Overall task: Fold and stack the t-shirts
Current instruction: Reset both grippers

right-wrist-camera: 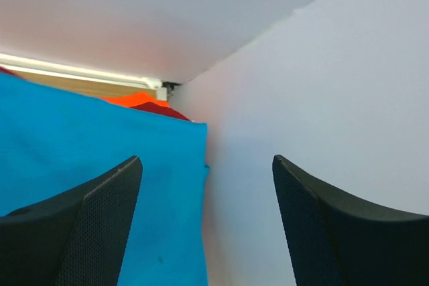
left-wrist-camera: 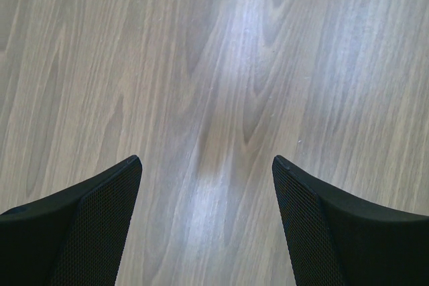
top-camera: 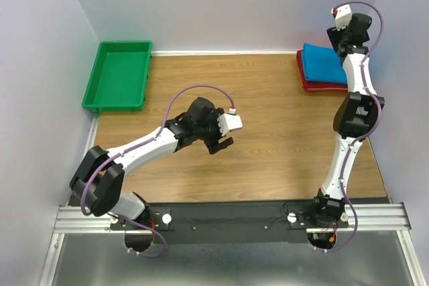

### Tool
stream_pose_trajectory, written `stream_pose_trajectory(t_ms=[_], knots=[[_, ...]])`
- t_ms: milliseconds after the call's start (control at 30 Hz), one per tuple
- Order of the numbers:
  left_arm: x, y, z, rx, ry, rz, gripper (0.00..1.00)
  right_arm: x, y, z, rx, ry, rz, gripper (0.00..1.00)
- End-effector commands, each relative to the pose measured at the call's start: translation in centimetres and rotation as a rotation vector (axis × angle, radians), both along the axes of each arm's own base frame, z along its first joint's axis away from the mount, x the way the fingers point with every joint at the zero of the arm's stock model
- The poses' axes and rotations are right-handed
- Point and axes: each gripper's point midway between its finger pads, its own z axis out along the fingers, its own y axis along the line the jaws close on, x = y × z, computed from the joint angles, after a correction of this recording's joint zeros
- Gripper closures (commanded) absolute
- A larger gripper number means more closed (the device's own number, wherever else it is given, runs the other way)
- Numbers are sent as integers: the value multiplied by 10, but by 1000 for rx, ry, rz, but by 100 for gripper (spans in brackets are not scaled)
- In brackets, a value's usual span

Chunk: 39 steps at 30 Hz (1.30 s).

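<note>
The bright blue t-shirt [top-camera: 323, 63] lies folded on top of the dark red t-shirt [top-camera: 314, 86] at the table's far right corner. In the right wrist view the blue shirt [right-wrist-camera: 100, 165] fills the lower left, with a strip of the red shirt [right-wrist-camera: 153, 107] behind it. My right gripper [top-camera: 337, 40] is open and empty, raised over the blue shirt's right edge beside the side wall; in its own view [right-wrist-camera: 208, 165] nothing sits between the jaws. My left gripper [top-camera: 220, 144] is open and empty above bare wood at mid-table, and it also shows in the left wrist view [left-wrist-camera: 208, 165].
A green plastic tray [top-camera: 119, 75] stands at the far left corner. White walls [right-wrist-camera: 322, 85] close in the back and both sides; the right wall is right next to the shirt stack. The wooden table [left-wrist-camera: 221, 65] lies under the left gripper.
</note>
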Motion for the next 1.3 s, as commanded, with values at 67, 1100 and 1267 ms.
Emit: stream_pose_trajectory(t_ms=[67, 1100, 1267], knots=[[17, 10, 43, -111, -21, 76, 14, -12, -4, 60, 34, -139, -25, 7], [128, 244, 62, -192, 51, 714, 14, -299, 197, -62, 852, 418, 149, 0], [126, 246, 58, -188, 63, 737, 14, -312, 200, -68, 856, 427, 148, 0]])
